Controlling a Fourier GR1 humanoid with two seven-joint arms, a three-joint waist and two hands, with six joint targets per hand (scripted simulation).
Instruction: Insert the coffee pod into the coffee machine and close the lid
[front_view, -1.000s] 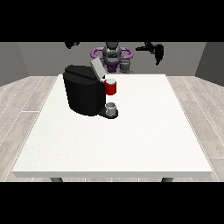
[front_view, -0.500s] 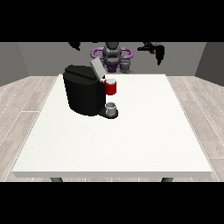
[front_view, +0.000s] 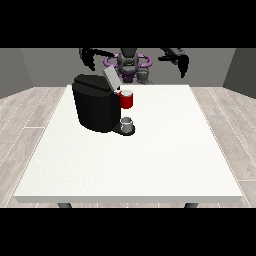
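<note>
So my hand at the view's right (front_view: 183, 64) hangs above the far table (front_view: 150, 165) edge, can't tell how its fingers lie, while the coffee machine (front_view: 97, 102) sits with its lid (front_view: 111, 78) tipped up, presumably ready for a pod I can't spot for sure.

My torso (front_view: 128, 64) is dark grey. A purple loop stands out at my waist on both sides. My arms are black and slim. The hand at the view's left (front_view: 89, 56) and the hand at the view's right (front_view: 181, 61) are both black.
</note>
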